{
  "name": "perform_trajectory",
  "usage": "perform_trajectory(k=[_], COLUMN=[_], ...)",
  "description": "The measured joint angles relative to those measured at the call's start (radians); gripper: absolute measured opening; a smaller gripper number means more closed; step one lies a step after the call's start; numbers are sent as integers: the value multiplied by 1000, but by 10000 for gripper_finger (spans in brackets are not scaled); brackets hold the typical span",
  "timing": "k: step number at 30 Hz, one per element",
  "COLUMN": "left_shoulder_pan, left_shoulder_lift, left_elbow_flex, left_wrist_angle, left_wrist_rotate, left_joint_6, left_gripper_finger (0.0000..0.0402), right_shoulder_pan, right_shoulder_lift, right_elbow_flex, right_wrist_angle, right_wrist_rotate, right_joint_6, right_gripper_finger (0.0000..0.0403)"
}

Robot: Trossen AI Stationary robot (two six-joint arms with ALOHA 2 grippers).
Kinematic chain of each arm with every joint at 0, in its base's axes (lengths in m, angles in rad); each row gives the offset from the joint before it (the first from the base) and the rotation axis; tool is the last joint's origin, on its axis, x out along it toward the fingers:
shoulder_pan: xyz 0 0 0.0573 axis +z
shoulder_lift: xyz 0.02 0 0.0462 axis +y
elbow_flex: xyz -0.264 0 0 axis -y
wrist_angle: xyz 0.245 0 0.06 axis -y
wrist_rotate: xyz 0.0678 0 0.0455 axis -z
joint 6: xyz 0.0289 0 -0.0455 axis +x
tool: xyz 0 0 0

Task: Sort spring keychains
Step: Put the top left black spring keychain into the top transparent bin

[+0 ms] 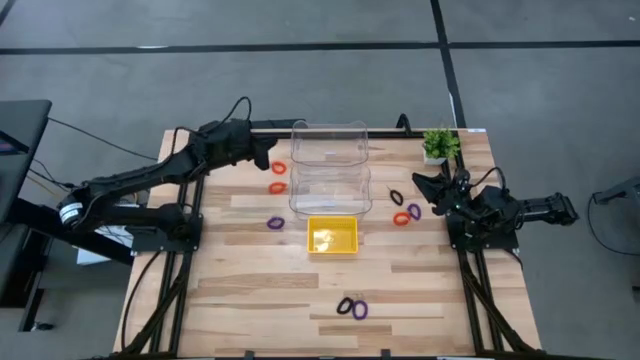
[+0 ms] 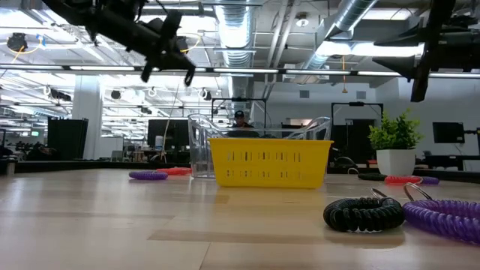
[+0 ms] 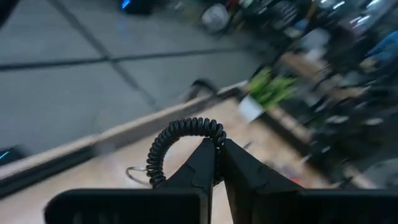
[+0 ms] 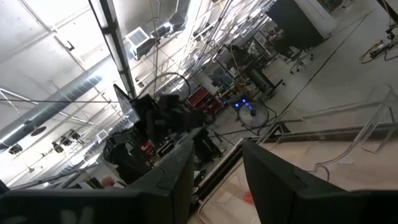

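My left gripper is shut on a black spring keychain and hangs above the table's far left part, left of two clear bins. My right gripper is open and raised over the right side, touching nothing. Lying flat on the table are two orange keychains and a purple one left of the bins. A black, an orange and a purple one lie to the right. A black and purple pair lies near the front edge. My left gripper pinches the black keychain's coil between its two fingertips, at one end of the arc. The coil curves up over the fingertips, and its small metal ring is at the other end. The keychain is lifted clear of the table.
A yellow tray sits just in front of the clear bins, near the table's middle. A small potted plant stands at the far right corner, close to my right arm. Bare wood lies between the tray and the front pair.
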State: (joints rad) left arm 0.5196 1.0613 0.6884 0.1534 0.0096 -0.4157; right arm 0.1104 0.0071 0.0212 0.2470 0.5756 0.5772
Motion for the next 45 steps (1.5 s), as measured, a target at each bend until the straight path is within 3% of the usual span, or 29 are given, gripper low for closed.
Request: perform_trajectory(k=[7,16,19,29,40,45], left_shoulder_pan=[-110,-139,-137,-74,-76,-54], left_shoulder_lift=[165,320,333,336,442,559], left_elbow_flex=[3,155,217,473,506,607], left_wrist_angle=[343,333,264,-188,-269,-389], left_wrist_rotate=[39,77,85,59,74,117], left_joint_6=[-61,-53,4,216,254,260], left_gripper_finger=[21,21,21,21,21,21], right_shoulder_pan=[0,0,0,0,-1,-1], right_shoulder_lift=[0,0,0,0,0,0], right_elbow_flex=[0,0,0,0,0,0], right_wrist_angle=[-11,-10,-9,-29,-53,-53], right_wrist_rotate=[1,1,1,1,2,2], right_joint_6=[-1,-1,-1,-1,0,0], right_gripper_finger=[130,130,130,130,130,130])
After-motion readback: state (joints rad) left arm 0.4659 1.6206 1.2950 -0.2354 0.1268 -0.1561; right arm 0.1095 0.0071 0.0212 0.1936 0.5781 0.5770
